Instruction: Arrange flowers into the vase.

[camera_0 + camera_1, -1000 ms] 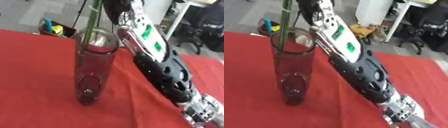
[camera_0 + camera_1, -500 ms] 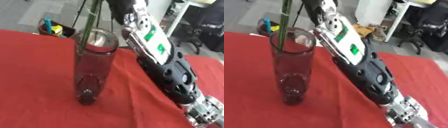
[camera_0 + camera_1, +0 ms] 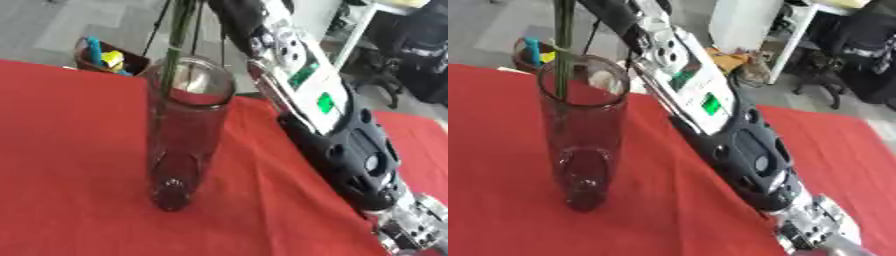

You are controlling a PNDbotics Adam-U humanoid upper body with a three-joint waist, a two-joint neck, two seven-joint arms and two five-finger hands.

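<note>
A tall clear glass vase stands upright on the red tablecloth. Thin green flower stems come down from above the top edge, and their lower ends are inside the vase's mouth against its left wall. The blooms are out of view. My right arm, black with white and green panels, rises from the lower right, passes just right of the vase and leaves the views at the top. The hand at its end is cut off there. My left hand shows nowhere.
Beyond the table's far edge the floor holds a small box of colourful items. A black office chair and a white cabinet stand at the back right. Open red cloth lies left of and in front of the vase.
The stems have sunk a little deeper into the vase's mouth. My right forearm has shifted slightly. The vase has stayed put.
</note>
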